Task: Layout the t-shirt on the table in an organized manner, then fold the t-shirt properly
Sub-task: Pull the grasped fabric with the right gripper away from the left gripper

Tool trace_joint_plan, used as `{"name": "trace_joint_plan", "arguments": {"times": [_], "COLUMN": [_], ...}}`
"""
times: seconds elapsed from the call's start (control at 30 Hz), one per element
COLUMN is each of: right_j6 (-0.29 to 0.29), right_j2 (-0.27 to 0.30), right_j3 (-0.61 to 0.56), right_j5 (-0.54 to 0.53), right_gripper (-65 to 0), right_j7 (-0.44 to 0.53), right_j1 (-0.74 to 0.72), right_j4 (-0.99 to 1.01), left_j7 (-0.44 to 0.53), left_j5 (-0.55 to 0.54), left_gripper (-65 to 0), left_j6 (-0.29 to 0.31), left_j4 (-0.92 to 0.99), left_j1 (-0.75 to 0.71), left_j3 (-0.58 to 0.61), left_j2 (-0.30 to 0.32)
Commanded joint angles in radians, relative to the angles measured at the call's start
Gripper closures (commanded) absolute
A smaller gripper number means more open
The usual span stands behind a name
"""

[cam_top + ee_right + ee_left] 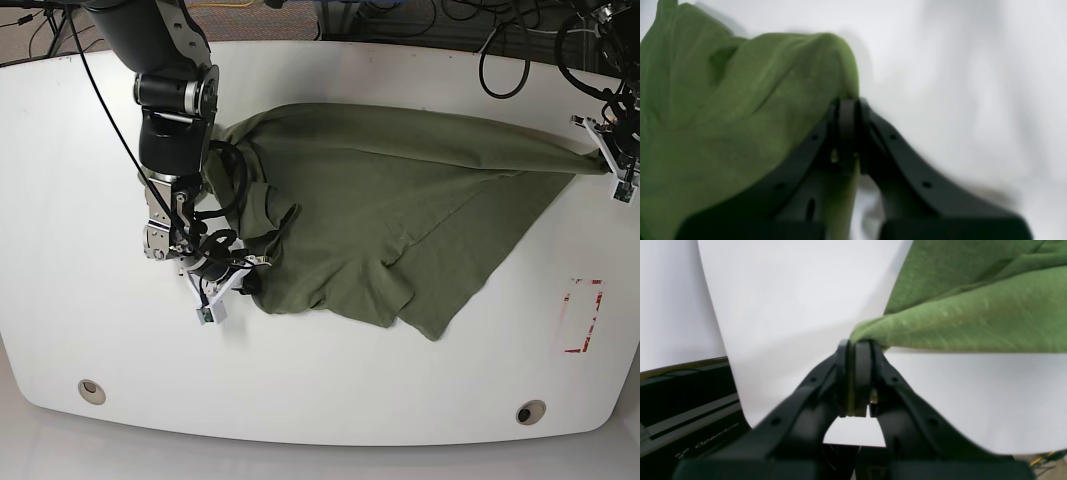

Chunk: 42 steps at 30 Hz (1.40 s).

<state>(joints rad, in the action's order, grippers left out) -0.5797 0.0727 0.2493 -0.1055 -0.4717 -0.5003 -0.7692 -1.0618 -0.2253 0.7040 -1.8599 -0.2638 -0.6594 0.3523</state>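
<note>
Both claws pinching the shirt

Clearly we see the left black gripper (858, 343) clamped tight on a corner of the olive-green cotton t-shirt (380, 210), pulled taut toward the glossy white table (330, 380) edge. Our right black gripper (847, 101) is pinched closed on another shirt edge. Rest lies rumpled mid-table, near the red-and-white tape rectangle (584, 316).

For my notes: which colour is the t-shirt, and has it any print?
The t-shirt is plain olive green, no print visible; the base view shows it best.

I see the olive t-shirt (400, 215) stretched across the white table (320, 380) between my right gripper (243, 280) and left gripper (603, 152).
</note>
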Motion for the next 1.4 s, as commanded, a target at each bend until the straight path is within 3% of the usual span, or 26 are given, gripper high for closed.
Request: {"name": "trace_joint_plan", "arguments": {"times": [0.0,0.33,0.57,0.87,1.37], "right_j6": [-0.009,-0.009,-0.009,-0.009,-0.009], "right_j2": [0.016,0.02,0.02,0.019,0.017], "right_j3": [0.0,0.0,0.0,0.003,0.002], "right_j5": [-0.012,-0.013,-0.013,-0.013,-0.013], "right_gripper": [0.0,0.0,-1.7,-32.8,-44.5], "right_j7": [0.004,-0.114,-0.12,-0.091,0.024], "right_j1": [-0.027,0.055,0.067,0.065,-0.034], "right_j4": [-0.019,-0.283,-0.295,-0.215,0.018], "left_j7": [0.013,0.013,0.013,0.013,0.013], "left_j5": [-0.003,-0.003,-0.003,-0.003,-0.003], "left_gripper": [0.0,0.0,0.0,0.0,0.0], "left_j6": [-0.006,-0.006,-0.006,-0.006,-0.006], "left_j4": [-0.016,-0.016,-0.014,-0.014,-0.014], "left_j1": [0.011,0.013,0.013,0.013,0.013], "left_j3": [-0.007,-0.003,-0.003,-0.003,-0.003], "left_j2": [0.018,0.018,0.018,0.018,0.018]}}
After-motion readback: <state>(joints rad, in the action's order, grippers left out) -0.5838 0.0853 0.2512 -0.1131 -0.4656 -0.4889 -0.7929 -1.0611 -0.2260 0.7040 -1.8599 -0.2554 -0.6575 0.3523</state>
